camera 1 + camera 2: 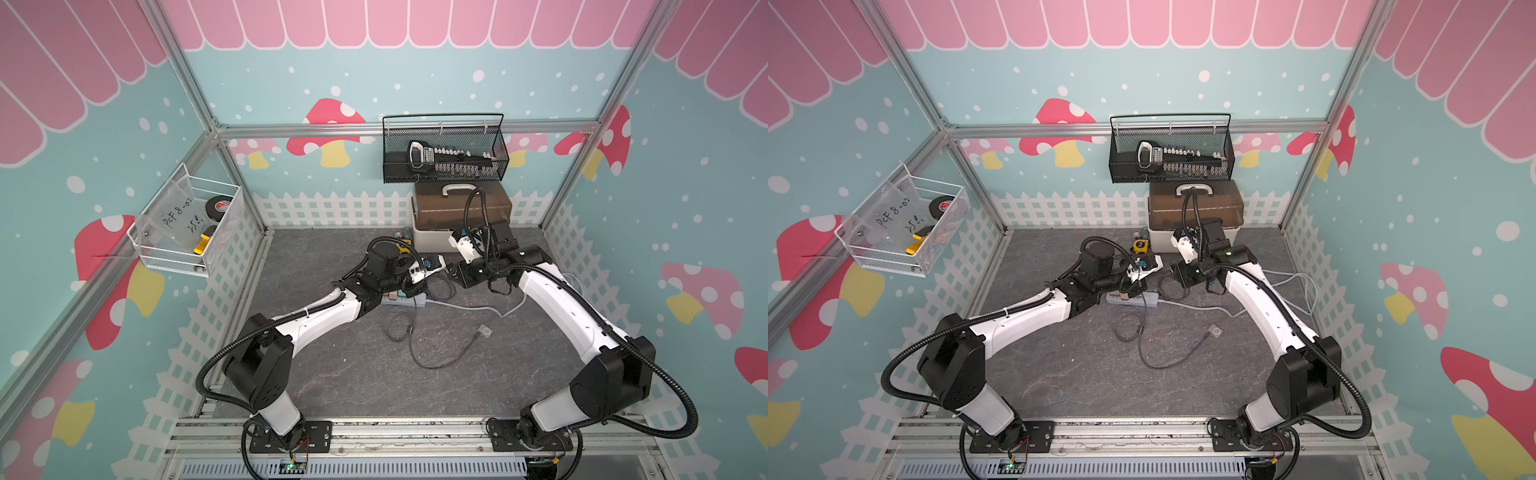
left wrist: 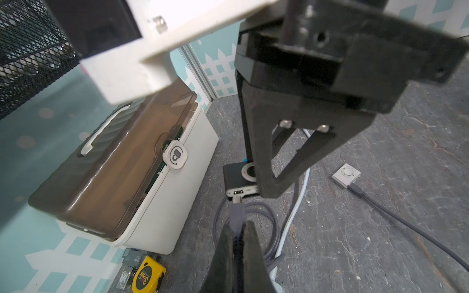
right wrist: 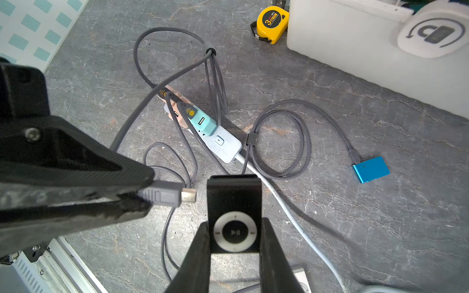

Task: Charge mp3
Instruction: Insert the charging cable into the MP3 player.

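The left claw [image 3: 142, 196] is clamped on the grey plug [image 3: 165, 195]; the right claw [image 3: 234, 225] pinches the black mp3 [image 3: 233, 200] by its sides, above the table [image 3: 355, 241] toward its back edge; the plug's metal tip sits just short of the port [image 2: 237, 192], not touching; best square the tip to the slot, then push straight and slowly while the right claw braces.
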{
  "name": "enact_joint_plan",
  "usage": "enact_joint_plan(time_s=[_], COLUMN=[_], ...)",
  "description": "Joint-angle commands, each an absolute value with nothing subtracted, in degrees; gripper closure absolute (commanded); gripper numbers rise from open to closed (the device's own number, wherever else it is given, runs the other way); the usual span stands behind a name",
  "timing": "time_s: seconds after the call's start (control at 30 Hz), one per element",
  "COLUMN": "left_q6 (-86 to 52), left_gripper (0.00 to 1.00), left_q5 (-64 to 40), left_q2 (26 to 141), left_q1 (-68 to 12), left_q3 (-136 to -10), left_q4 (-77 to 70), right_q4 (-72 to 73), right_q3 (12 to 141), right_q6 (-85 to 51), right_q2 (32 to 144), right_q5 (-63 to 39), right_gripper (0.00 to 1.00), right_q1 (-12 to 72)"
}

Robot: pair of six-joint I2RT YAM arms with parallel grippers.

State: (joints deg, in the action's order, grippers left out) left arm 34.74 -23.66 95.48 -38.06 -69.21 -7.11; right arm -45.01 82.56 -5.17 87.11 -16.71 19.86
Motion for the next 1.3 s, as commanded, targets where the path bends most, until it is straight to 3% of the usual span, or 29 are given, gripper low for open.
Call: enact_joint_plan(time_s=[0.0,1.27], left_q6=[36.0,36.7], left_gripper=[1.0,1.0], left_q5=[-23.2,-18.3], left_q2=[96.7,100.2], left_q1=[-38.4,-40.4], left_q3=[-71.6,-75.8], left_q4=[-6.8,-5.8], right_q4=[-45.2,-43.1], right_q3=[82.3,83.4], right_q6=[-5.2,-7.1], right_q2=[86.5,85.4], right_q5=[-18.1,-21.9], right_gripper=[0.86,0.87], right_q1=[19.7,20.9])
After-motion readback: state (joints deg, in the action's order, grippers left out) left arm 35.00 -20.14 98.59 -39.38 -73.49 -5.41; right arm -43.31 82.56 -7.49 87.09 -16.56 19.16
